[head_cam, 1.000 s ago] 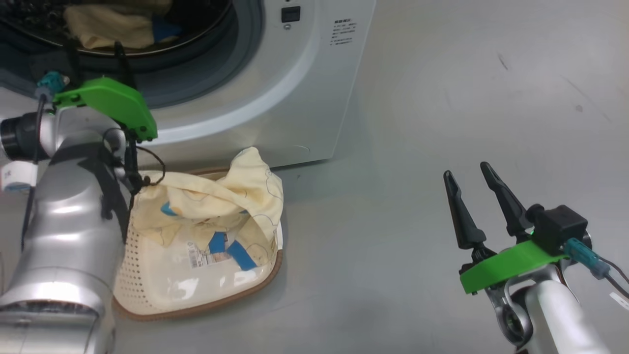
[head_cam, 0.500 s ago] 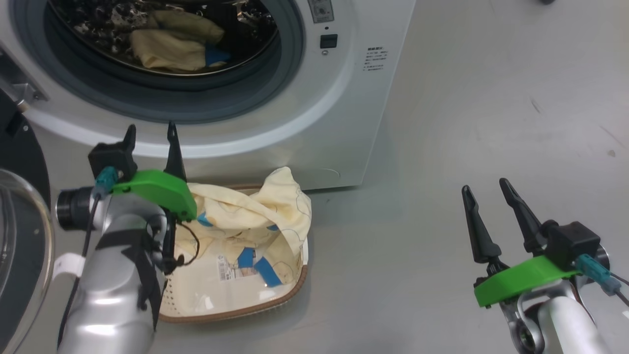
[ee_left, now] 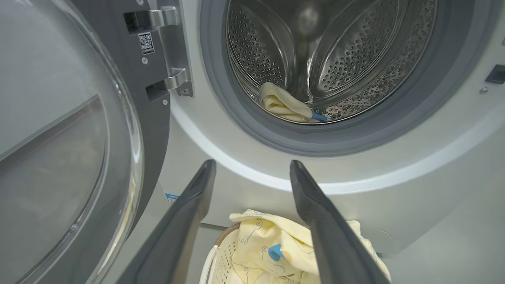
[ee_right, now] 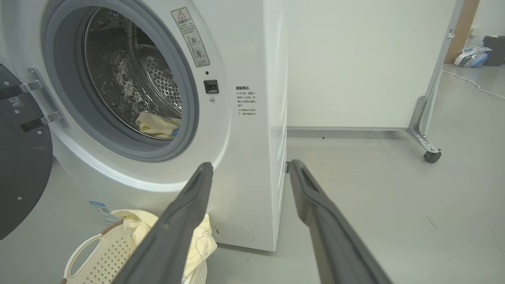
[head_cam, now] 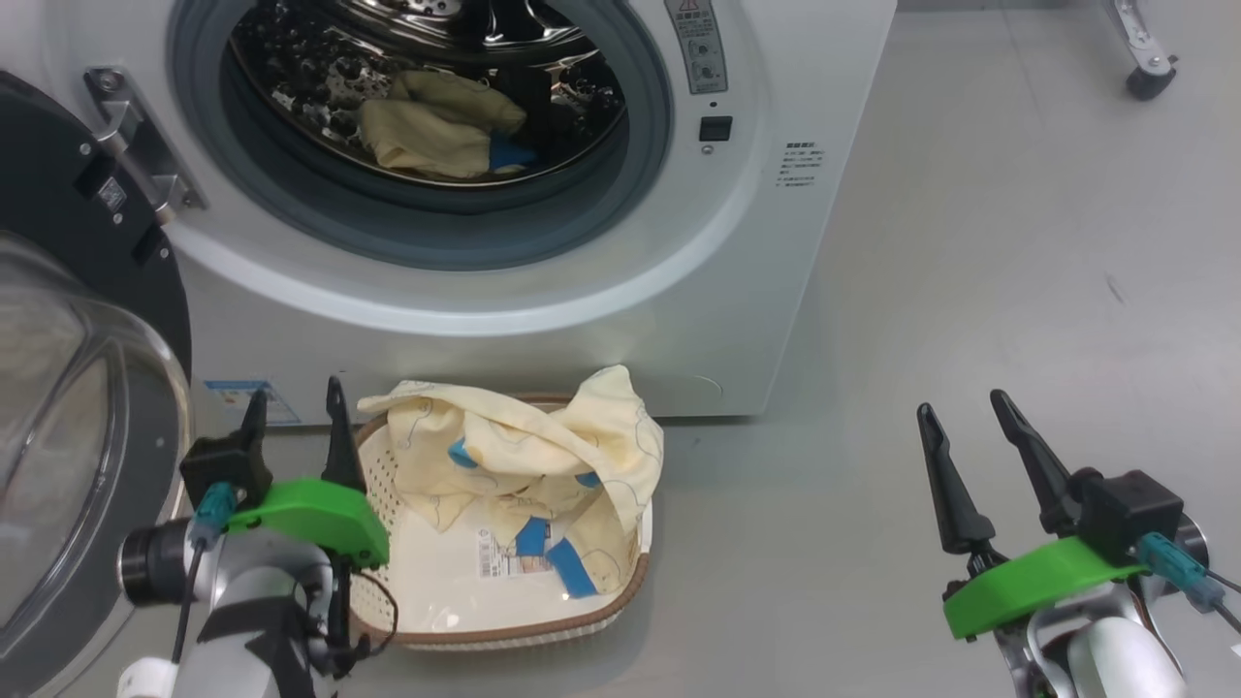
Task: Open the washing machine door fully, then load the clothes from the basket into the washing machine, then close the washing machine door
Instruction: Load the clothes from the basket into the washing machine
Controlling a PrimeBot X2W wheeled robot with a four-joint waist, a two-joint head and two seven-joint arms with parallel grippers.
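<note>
So: glossy grey floor [head_cam: 1018, 242], basket [head_cam: 504, 636] on it just before the washer [head_cam: 756, 291], white wheeled partition [ee_right: 355, 59] behind; left hand [head_cam: 296, 407] and right hand [head_cam: 962, 407] both empty, fingers apart.

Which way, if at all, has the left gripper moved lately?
Yes. The left gripper pulled back from the washing machine opening, down beside the basket.

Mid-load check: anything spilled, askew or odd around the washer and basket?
Only one thing: the yellow cloth is heaped at the far end of the basket and spills over its rim toward the washer. Another piece lies in the drum.
</note>
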